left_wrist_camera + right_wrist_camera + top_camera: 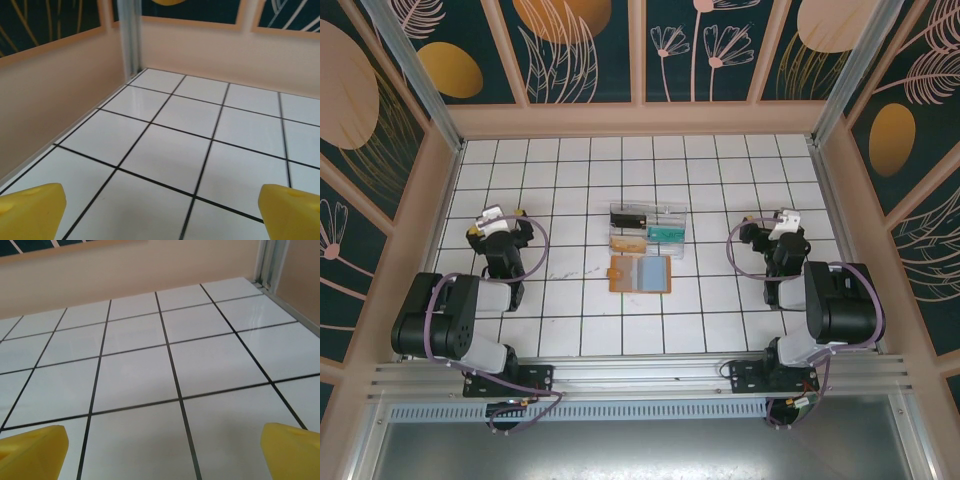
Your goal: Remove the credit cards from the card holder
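Item: card holder [641, 272], opened flat on the tiled surface [720, 300] with its pocket panels up, which I judge leaves the cards reachable. It lies between my two hands, well apart from both. Cards probably sit in the pockets, but they are too small to confirm. Left hand [500, 218] and right hand [782, 224]: fingers spread wide, empty, flanking the work. Clear tray [648, 222] sits just beyond the holder.
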Tool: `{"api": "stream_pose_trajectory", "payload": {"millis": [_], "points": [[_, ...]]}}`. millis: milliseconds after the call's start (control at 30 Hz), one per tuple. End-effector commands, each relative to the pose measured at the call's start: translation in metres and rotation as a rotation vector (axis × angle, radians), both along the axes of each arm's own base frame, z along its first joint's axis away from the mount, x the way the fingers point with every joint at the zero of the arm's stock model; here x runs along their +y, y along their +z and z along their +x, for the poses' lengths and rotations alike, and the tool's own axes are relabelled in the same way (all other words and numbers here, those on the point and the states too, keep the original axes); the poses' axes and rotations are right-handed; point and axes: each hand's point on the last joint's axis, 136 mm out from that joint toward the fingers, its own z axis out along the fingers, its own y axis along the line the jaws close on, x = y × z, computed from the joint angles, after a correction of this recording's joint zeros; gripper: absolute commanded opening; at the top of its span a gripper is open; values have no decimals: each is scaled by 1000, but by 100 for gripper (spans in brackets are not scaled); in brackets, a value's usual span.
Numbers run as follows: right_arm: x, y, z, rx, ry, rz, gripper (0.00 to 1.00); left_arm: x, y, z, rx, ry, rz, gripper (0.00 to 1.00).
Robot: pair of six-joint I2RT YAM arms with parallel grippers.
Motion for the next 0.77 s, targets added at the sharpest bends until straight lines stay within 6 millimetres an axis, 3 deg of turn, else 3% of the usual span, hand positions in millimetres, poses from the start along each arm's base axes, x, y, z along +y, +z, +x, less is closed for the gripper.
{"api": "stream_pose_trajectory", "payload": {"millis": [0,100,733], "points": [[5,18,3,-78,27,-13,99,-10,17,1,-82,-78,13,99],[5,17,2,-76,29,-12,99,-13,19,-9,-140,-103,30,99],[5,16,3,-73,31,-10,99,-12,14,-6,-105,-92,23,99]]}}
